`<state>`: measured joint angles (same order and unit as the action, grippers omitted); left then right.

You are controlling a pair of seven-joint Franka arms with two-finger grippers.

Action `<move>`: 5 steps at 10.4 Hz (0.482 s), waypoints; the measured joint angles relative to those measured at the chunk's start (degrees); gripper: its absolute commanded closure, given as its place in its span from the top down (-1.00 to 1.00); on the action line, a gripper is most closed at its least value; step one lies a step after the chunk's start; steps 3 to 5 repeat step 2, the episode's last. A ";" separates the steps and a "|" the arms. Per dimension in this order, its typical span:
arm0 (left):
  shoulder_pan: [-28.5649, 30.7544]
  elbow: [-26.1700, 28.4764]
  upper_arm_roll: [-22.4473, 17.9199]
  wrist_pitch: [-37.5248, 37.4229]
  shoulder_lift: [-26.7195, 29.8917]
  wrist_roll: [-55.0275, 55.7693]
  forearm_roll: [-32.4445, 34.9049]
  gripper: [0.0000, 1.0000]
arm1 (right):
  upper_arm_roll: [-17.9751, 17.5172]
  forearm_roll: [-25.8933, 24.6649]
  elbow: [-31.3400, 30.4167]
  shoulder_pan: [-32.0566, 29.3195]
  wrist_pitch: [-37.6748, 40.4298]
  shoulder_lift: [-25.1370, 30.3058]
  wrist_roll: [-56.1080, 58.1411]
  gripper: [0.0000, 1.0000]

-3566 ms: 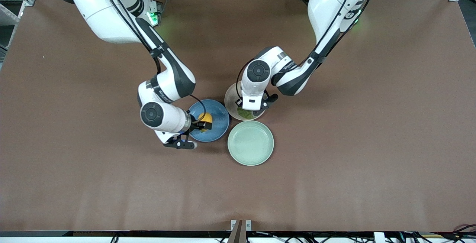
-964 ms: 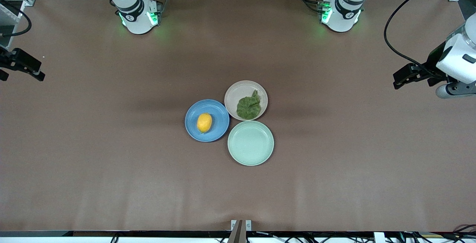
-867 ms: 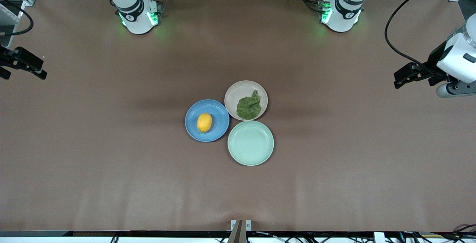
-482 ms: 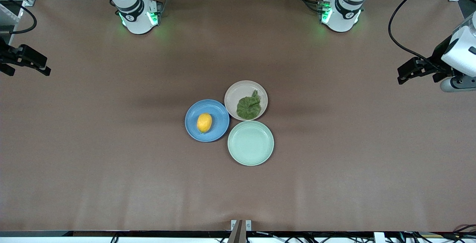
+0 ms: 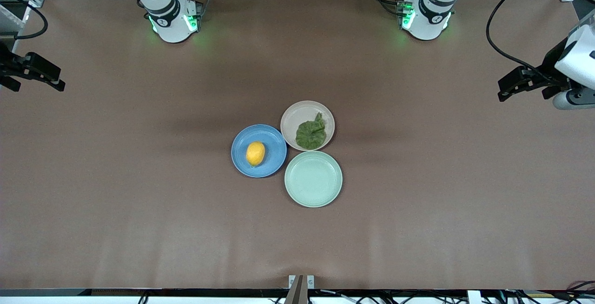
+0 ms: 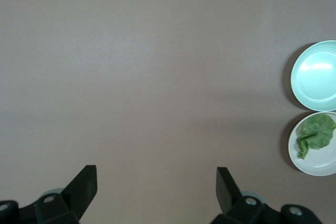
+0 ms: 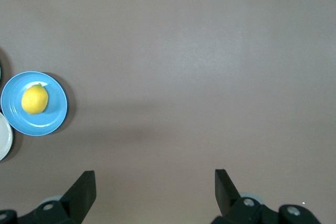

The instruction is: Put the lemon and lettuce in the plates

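We see the lemon (image 5: 255,153) lying in the blue plate (image 5: 274,157) near the middle of the brown surface (image 5: 139,201), and the lettuce (image 5: 310,134) lying in the beige-pink plate (image 5: 294,117) just beside it, slightly farther from the front camera and toward the left arm's end. A pale green plate (image 5: 313,179) sits nearer the front camera, close against both of the others, with nothing in it. Both hands are well apart from these things. The left hand (image 5: 523,86) hangs over the edge of the surface at the left arm's end, its fingers (image 6: 84,187) spread wide with nothing between them; from its wrist view we find the lettuce (image 6: 314,132) and the pale green plate (image 6: 315,75) far off at the picture's margin. The right hand (image 5: 35,74) hangs over the edge at the right arm's end, its fingers (image 7: 83,191) likewise spread and holding nothing; its wrist view shows the lemon (image 7: 34,99) in the blue plate (image 7: 52,116) well away from the fingertips.
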<state>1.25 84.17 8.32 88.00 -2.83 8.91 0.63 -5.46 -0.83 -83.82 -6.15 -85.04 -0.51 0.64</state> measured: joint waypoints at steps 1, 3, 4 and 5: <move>0.00 0.00 -0.01 -0.05 0.20 0.00 -1.18 1.00 | 0.01 0.00 -0.04 0.00 0.01 0.00 0.00 1.00; -0.01 0.00 -0.10 -0.09 0.26 0.00 -1.50 1.00 | 0.05 0.00 -0.08 0.00 0.01 0.00 0.00 1.00; -0.01 0.00 -0.10 -0.09 0.26 0.00 -1.50 1.00 | 0.05 0.00 -0.08 0.00 0.01 0.00 0.00 1.00; -0.01 0.00 -0.10 -0.09 0.26 0.00 -1.50 1.00 | 0.05 0.00 -0.08 0.00 0.01 0.00 0.00 1.00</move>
